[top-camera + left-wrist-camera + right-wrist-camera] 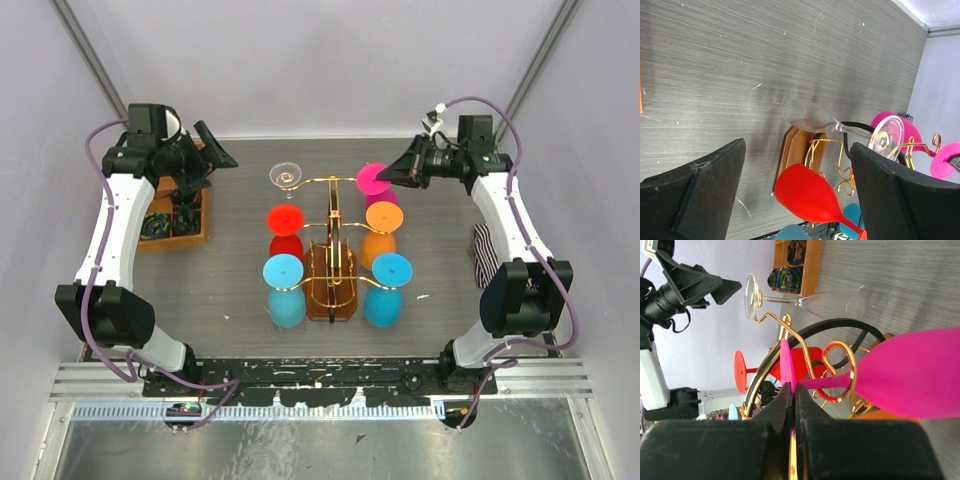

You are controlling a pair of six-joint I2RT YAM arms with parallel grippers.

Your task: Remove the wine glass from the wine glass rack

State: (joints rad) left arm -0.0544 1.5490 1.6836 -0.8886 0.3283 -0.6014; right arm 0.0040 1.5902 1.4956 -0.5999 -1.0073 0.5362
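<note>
Pinching in closed right jaws the foot of pink wine glass (910,372), bowl-down at rack's (331,300) far-right arm; left jaws wide, empty.

You overlook everything from above and behind; both wrist cameras face inward, close on the shared wine glass rack (330,303).

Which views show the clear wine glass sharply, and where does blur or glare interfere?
Top view: even light, soft shadows; the clear transparent wine glass is faint against the grey tabletop. Left wrist view: it is sharp, glints on its foot; the left hand's black fingers are dark and soft. Right wrist view: the opaque magenta wine glass dominates; the clear one is pale behind.
</note>
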